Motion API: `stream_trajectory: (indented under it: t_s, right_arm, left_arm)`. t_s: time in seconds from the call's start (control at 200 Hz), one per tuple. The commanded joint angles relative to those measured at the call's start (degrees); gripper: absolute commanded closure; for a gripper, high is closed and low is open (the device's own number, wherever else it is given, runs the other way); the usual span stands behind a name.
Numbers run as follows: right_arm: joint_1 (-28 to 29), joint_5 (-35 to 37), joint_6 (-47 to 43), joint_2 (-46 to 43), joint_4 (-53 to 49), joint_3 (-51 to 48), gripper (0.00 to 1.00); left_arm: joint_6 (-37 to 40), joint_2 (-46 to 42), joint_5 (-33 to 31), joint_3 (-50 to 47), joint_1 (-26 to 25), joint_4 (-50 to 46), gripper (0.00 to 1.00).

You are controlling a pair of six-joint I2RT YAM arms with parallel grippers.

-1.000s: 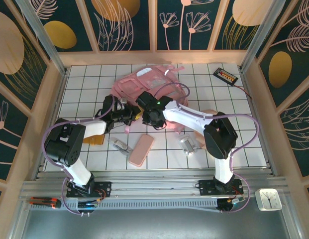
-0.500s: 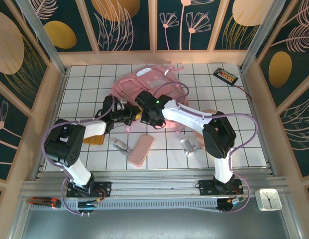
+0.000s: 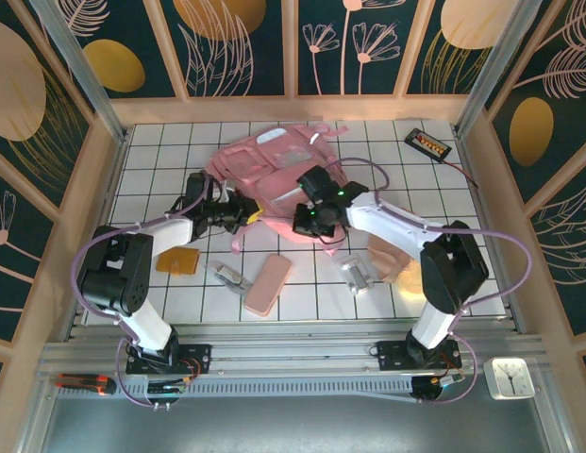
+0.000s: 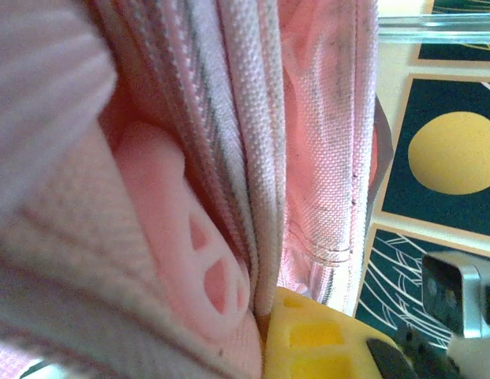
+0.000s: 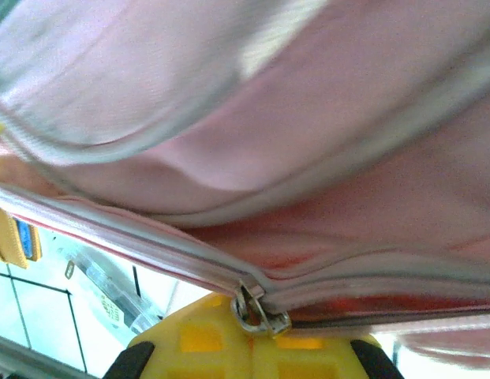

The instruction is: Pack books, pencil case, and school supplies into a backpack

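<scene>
Pinks on a white grid, ringed by dark floral walls.
The backpack [image 3: 264,170] is pale pink, its zip pull [image 5: 259,312] silver-grey. The pencil case [image 3: 267,285] is salmon pink, the square pad [image 3: 176,260] orange-brown and the clips [image 3: 230,277] silver-grey. The worktop [image 3: 462,274] is white with thin dark grid lines. The wall panels [image 3: 245,57] are navy with gold discs and pale line-drawn leaves.

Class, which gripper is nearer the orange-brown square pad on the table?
Left. The left gripper is at the backpack edge, just beyond and right of the pad. The right gripper is farther right along the backpack.
</scene>
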Motion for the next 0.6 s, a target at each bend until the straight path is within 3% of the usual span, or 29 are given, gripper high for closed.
stream_trajectory:
  t_s: [0.0, 0.14, 0.35, 0.495, 0.595]
  right_arm:
    - [-7.9, 8.0, -5.8, -2.6, -13.7, -3.5, 1.0]
    - [-14.6, 5.7, -11.0, -1.0, -12.0, -4.5, 1.0]
    - [-22.2, 3.8, -15.8, -1.1, -10.2, -6.7, 1.0]
    - [-21.6, -1.2, -17.8, 0.0, -7.9, -6.0, 1.0]
    - [-17.9, -4.3, -17.4, 0.5, -4.9, -5.1, 1.0]
  left_arm:
    - [6.6, -2.9, -6.9, 2.0, 6.3, -1.8, 1.0]
    - [8.4, -2.8, -7.0, 2.2, 8.0, -2.9, 1.0]
    - [14.3, -1.2, -7.8, 5.4, 15.1, -8.3, 1.0]
    - [15.7, 2.0, -7.2, 11.3, 16.1, -8.4, 1.0]
    - [11.9, 7.0, -3.0, 13.8, 16.1, -2.9, 1.0]
